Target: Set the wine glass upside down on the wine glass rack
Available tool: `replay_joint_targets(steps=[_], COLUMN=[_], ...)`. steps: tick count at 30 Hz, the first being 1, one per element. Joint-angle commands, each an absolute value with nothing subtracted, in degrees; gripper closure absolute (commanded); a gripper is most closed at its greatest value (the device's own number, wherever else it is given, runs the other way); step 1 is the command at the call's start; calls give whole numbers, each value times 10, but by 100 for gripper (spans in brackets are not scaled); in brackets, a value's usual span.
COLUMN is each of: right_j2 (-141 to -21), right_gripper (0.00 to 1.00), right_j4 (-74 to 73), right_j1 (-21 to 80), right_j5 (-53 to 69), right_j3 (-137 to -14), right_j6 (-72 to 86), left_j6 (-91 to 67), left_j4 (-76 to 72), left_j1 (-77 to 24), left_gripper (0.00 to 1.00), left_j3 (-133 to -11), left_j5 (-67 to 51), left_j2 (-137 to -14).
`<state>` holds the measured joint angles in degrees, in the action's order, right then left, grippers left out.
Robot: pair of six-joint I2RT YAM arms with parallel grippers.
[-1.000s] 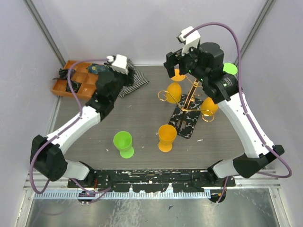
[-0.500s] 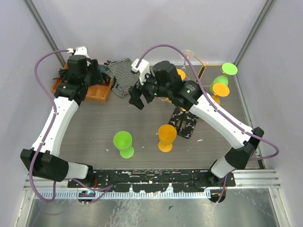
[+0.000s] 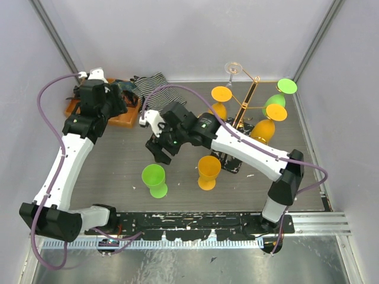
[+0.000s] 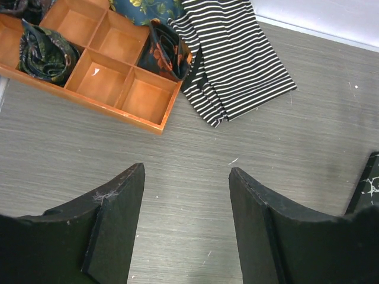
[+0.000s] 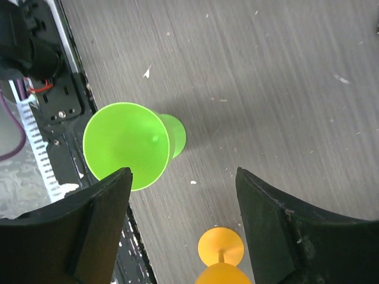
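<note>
The gold wire wine glass rack (image 3: 247, 102) stands at the back right on its black speckled base (image 3: 232, 158). Orange glasses (image 3: 221, 94) and a green glass (image 3: 278, 100) hang on it upside down, and a clear glass (image 3: 233, 67) is at its top. A green wine glass (image 3: 154, 177) and an orange wine glass (image 3: 208, 170) stand upright on the table. My right gripper (image 3: 159, 151) is open and empty, just above the green glass (image 5: 127, 146), with the orange glass (image 5: 220, 248) to its right. My left gripper (image 3: 117, 102) is open and empty at the far left.
An orange compartment tray (image 4: 118, 71) holding folded cloths lies at the far left, with a striped cloth (image 4: 237, 59) beside it. A corner of the rack base (image 4: 368, 180) shows at the right edge of the left wrist view. The black arm mount (image 3: 189, 223) runs along the near edge.
My right arm has swung from the rack to the near left and lowered over the green glass. My left arm has pulled back to the far left by the tray.
</note>
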<state>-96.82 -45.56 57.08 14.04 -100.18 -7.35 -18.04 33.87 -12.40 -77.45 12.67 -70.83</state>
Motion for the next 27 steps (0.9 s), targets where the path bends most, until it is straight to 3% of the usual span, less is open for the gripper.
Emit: replay_joint_targets(steps=[1, 14, 23, 27], right_j2=[-986, -1057, -1064, -1045], right_gripper=[25, 35, 98, 99], right_j4=[-482, -499, -511, -510], right_j1=[583, 628, 636, 636], right_j5=[124, 106, 57, -23], right_j3=[-1015, -1014, -1017, -1031], right_j6=[-68, -72, -75, -75], left_j6=[-186, -180, -194, -211], left_j4=[340, 359, 373, 383], left_j1=[-122, -122, -121, -122], left_gripper=[34, 33, 35, 33], left_j3=[-765, -737, -754, -767], left_j5=[123, 129, 150, 161], left_j2=[-686, -652, -649, -652])
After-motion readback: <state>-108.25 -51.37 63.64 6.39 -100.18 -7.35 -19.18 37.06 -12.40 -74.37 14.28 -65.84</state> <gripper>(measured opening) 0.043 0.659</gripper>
